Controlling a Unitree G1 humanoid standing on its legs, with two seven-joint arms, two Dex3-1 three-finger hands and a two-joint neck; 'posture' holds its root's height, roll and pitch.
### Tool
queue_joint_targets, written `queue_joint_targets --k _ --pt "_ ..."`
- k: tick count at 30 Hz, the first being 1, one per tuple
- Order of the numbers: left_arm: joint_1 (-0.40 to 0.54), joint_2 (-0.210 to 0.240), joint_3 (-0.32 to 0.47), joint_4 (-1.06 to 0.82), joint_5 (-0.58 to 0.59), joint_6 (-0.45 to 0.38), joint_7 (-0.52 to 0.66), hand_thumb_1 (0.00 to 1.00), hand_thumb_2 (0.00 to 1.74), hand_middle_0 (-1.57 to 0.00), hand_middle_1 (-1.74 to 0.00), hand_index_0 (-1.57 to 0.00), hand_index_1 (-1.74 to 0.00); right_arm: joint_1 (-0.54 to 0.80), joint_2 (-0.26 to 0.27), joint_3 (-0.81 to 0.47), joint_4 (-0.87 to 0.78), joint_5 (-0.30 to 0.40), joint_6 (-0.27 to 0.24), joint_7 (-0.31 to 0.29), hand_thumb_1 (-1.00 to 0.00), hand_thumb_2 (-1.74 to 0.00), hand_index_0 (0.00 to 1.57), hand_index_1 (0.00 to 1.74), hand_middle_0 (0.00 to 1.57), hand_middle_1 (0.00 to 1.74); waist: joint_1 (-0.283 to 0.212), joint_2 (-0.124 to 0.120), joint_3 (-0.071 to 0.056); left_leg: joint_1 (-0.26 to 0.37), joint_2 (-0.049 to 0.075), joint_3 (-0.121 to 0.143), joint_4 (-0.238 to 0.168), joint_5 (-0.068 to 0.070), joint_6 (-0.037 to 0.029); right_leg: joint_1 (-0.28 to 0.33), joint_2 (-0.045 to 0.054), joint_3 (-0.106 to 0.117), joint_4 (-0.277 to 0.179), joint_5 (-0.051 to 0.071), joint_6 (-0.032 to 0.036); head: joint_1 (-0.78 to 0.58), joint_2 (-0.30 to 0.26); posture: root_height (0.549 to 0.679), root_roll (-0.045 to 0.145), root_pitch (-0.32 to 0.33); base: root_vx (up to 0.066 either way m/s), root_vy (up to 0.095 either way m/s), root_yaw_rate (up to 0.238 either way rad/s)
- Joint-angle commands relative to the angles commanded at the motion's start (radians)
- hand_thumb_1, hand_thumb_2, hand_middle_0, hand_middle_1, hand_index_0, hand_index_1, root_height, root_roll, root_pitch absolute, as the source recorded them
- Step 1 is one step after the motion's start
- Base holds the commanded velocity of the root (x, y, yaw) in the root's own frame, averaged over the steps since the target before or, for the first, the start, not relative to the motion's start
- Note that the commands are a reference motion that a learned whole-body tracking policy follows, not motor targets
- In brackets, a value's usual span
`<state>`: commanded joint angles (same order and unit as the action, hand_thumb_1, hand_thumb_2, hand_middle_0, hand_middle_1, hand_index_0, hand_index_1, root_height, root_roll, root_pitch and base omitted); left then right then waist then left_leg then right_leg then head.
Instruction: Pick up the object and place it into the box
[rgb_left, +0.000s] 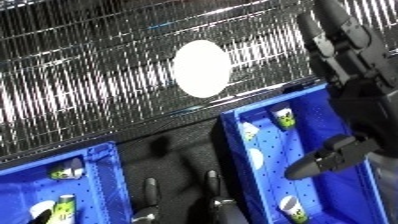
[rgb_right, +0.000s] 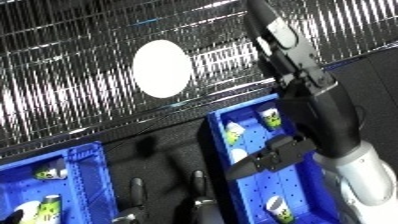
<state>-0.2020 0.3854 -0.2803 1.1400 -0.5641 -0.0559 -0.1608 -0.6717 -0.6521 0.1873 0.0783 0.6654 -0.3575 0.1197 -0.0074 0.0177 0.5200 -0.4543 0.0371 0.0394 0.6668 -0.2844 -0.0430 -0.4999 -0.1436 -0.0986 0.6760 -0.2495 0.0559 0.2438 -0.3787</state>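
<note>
Over the right-hand blue bin (rgb_left: 233, 131) hangs the right robot hand (rgb_left: 327, 160), black, fingers pointing up over the mesh panel, thumb pointing down-left above the bin floor. Fingers and thumb look spread wide apart with nothing seen between them, though the dark shape makes this hard to read. Its white and silver forearm (rgb_right: 369, 175) runs off the lower right edge in the right eye view.

Two blue bins counted. The left bin (rgb_left: 105, 172) is cut off by the left and bottom edges; only a corner shows.

Small white cups with green print, counted: four in the right bin, namely one near the far wall (rgb_left: 284, 118), one at the left wall (rgb_left: 250, 131), one pale shape lower down the left side (rgb_left: 257, 159) that is hard to identify, and one near the bottom edge (rgb_left: 293, 207). Left bin shows three: one lying on its side (rgb_left: 67, 173) and two cut by the bottom edge (rgb_left: 59, 207).

Left robot hand (rgb_left: 218, 200): only dark fingertips rise from the bottom edge between the bins over the black desk (rgb_left: 173, 155); spread apart, holding nothing.

Behind, a wire mesh panel (rgb_left: 89, 75) carries one white oval disc (rgb_left: 201, 68). The right hand's dark jointed fingers cross the upper right, their tops cut off.
</note>
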Motion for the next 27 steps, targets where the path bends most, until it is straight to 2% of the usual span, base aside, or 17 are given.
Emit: queue_joint_targets --k 4,10,19,27 --pt "0.003 -0.006 -0.025 -0.015 0.003 0.017 0.002 0.00 0.00 0.00 0.00 0.00 0.00 -0.083 -0.023 0.042 0.083 -0.016 0.008 -0.043 0.00 0.00 0.00 0.00 0.00 0.00 0.026 0.014 0.000 -0.014 -0.008 -0.006 0.019 -0.005 0.0036 -0.011 -0.0060 -0.004 0.019 -0.006 -0.0059 0.040 0.019 0.644 0.072 0.072 0.042 0.003 0.087" --pt "0.019 -0.002 -0.036 -0.033 -0.014 0.035 0.006 0.00 0.00 0.00 0.00 0.00 0.00 -0.200 -0.040 0.120 0.226 -0.010 0.002 -0.058 0.00 0.00 0.00 0.00 0.00 0.00 0.049 0.038 0.000 -0.035 -0.023 -0.013 0.027 -0.002 0.0054 -0.033 -0.0129 -0.009 0.042 -0.016 -0.0134 0.100 0.057 0.641 0.076 0.081 0.036 0.010 0.099" --pt "0.042 -0.002 -0.063 -0.056 -0.029 0.036 -0.006 0.00 0.00 0.00 0.00 0.00 0.00 -0.313 -0.062 0.187 0.434 -0.005 -0.004 -0.031 0.00 0.00 0.00 0.00 0.00 0.00 0.077 0.076 0.000 -0.068 -0.041 -0.012 0.054 0.002 0.0053 -0.070 -0.0268 -0.013 0.080 -0.029 -0.0247 0.196 0.089 0.636 0.084 0.090 0.020 0.024 0.075" --pt "0.060 0.003 -0.085 -0.093 -0.038 0.046 -0.005 0.00 0.00 0.00 0.00 0.00 0.00 -0.381 -0.081 0.244 0.581 -0.026 0.001 0.001 0.00 0.00 0.00 0.00 0.00 0.00 0.090 0.096 0.000 -0.109 -0.047 -0.009 0.081 -0.005 0.0099 -0.116 -0.0296 -0.011 0.114 -0.036 -0.0310 0.245 0.121 0.631 0.084 0.109 0.007 0.012 0.029"
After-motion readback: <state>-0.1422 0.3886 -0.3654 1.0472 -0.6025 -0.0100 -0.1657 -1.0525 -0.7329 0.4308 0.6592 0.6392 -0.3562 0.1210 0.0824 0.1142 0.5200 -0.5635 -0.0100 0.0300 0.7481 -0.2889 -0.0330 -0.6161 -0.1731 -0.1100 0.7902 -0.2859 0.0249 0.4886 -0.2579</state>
